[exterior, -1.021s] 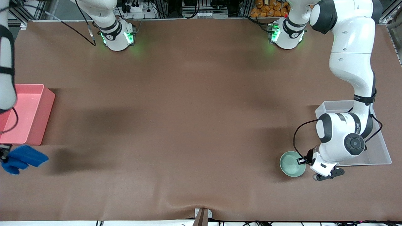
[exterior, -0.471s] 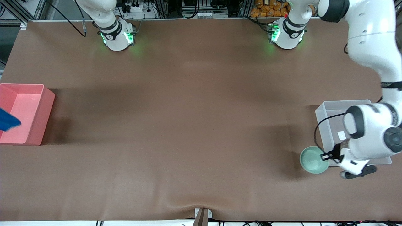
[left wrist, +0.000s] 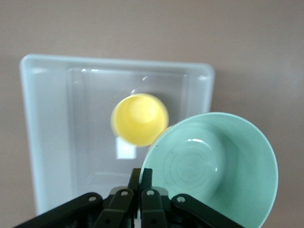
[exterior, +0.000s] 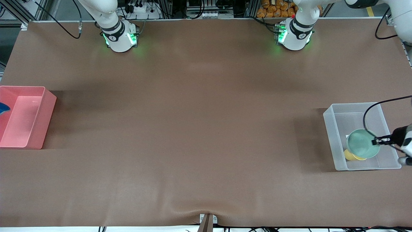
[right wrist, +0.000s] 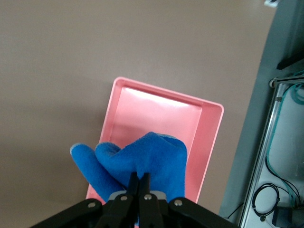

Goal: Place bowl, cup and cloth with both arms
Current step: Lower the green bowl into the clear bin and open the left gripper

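My left gripper (exterior: 377, 141) is shut on the rim of the mint-green bowl (exterior: 362, 147) and holds it in the air over the clear bin (exterior: 331, 135). The yellow cup (exterior: 350, 156) stands in that bin, partly hidden under the bowl. In the left wrist view the bowl (left wrist: 213, 166) hangs from my left gripper (left wrist: 141, 176) above the cup (left wrist: 139, 118). My right gripper (right wrist: 140, 179) is shut on the blue cloth (right wrist: 142, 164) and holds it over the pink bin (right wrist: 161, 123). In the front view only a corner of the cloth (exterior: 3, 108) shows at the frame edge.
The pink bin (exterior: 45, 116) sits at the right arm's end of the table, the clear bin at the left arm's end. The brown mat (exterior: 193, 129) lies between them. A small mount (exterior: 207, 220) sits at the table's edge nearest the front camera.
My left gripper has lifted the bowl off the mat and carried it over the clear bin. My right gripper has carried the cloth from beside the pink bin to above it.
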You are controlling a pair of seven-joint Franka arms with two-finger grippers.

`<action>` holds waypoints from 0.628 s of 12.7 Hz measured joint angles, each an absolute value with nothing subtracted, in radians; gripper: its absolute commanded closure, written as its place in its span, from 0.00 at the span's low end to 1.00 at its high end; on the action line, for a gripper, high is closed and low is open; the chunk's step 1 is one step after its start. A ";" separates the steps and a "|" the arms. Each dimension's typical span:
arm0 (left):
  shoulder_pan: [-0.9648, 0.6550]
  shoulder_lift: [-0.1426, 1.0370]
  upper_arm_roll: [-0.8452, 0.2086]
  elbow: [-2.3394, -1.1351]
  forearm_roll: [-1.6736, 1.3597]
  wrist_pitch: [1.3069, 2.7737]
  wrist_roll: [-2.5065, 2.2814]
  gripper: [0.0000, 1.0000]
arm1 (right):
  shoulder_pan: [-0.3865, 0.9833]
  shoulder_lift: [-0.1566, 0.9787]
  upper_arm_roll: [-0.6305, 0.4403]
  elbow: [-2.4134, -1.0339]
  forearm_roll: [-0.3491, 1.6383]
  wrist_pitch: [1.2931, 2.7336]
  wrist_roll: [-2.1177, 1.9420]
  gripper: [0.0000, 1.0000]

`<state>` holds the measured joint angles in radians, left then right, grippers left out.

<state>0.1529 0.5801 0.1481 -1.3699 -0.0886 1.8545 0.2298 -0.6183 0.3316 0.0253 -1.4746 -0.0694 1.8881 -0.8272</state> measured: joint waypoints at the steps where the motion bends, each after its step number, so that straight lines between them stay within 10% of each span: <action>1: 0.167 0.579 0.153 -1.392 -0.088 1.855 0.254 1.00 | -0.627 0.350 0.025 -1.477 -0.069 1.890 -0.844 1.00; 8: 0.209 0.472 0.166 -1.682 -0.086 2.048 0.323 1.00 | -0.670 0.534 0.025 -1.486 -0.070 2.118 -0.882 1.00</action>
